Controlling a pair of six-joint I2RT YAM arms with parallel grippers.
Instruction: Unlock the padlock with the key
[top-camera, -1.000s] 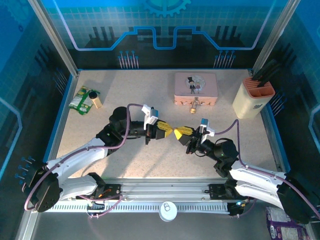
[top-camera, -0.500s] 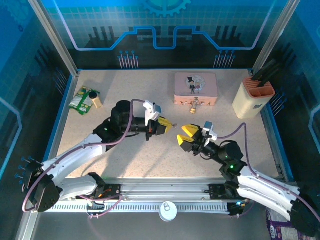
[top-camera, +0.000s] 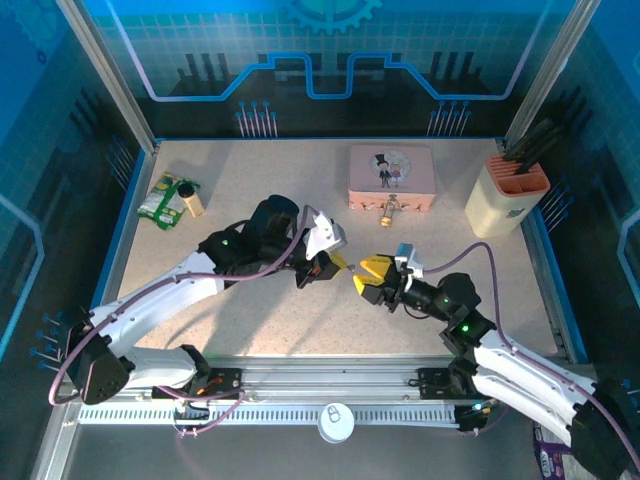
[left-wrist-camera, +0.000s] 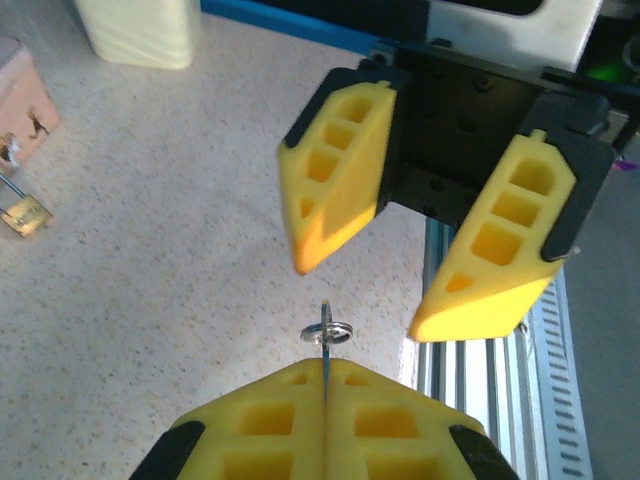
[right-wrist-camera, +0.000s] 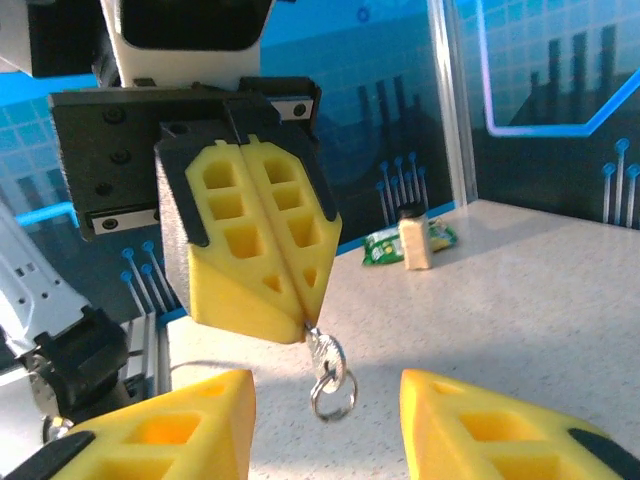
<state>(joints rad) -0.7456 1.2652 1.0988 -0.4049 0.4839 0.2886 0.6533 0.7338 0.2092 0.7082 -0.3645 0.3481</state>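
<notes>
- Key sits pinched between the left fingers, which are pressed tight together on it.
- Its long side points straight out from the left fingers toward the right arm. The end with the little ring sticks out free.
- Right fingers are spread apart. Their tips are just short of that free end, and neither touches it.
- So the key lies just short of the gap between the right fingers, with the two arms tip to tip above the middle of the worktop.
- I think the next move is a hand-over. The right fingers would only need to reach a little further and close on the ring end, across the flat of the key.
- Padlock lies flat on the worktop, just in front of the pink tin, with its thin loop toward the tin.
- It is well apart from both arms, further back and a bit to the right, so the right arm looks a little nearer to it.
</notes>
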